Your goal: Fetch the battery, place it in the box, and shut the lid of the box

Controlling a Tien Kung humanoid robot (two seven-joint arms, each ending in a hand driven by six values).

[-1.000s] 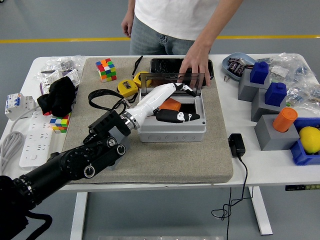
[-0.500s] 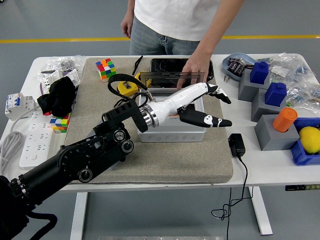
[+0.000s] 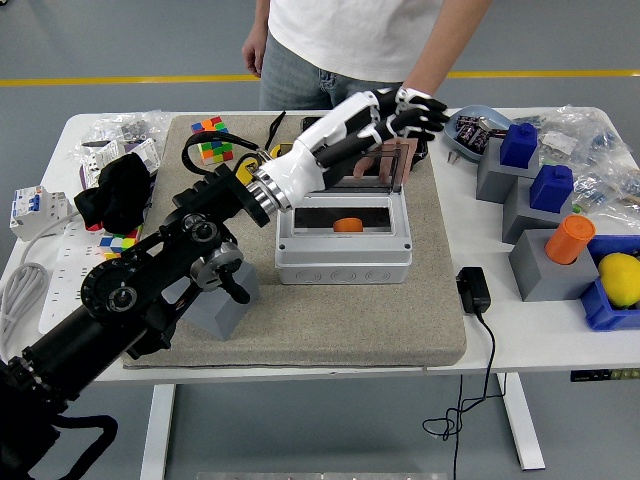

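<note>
The grey box (image 3: 343, 258) stands open in the middle of the felt mat, and an orange battery (image 3: 347, 224) lies inside it. Its clear lid (image 3: 378, 166) is raised at the far side. My left hand (image 3: 408, 112) hovers above the lid's far right corner with its fingers spread and holding nothing. A person's hand (image 3: 377, 162) rests at the lid, partly hidden behind my white forearm. My right arm is out of sight.
A blue bowl (image 3: 468, 133) of batteries sits at the far right, beside grey blocks (image 3: 545, 262) with blue and orange pieces and a lemon (image 3: 620, 278). A black adapter (image 3: 473, 290) lies right of the mat. Left are Rubik's cubes (image 3: 212, 140), a black cloth (image 3: 115, 192) and a power strip (image 3: 60, 290).
My left hand has come up out of the box, swung right, then risen to the lid's far side. The orange battery now lies uncovered in the box.
</note>
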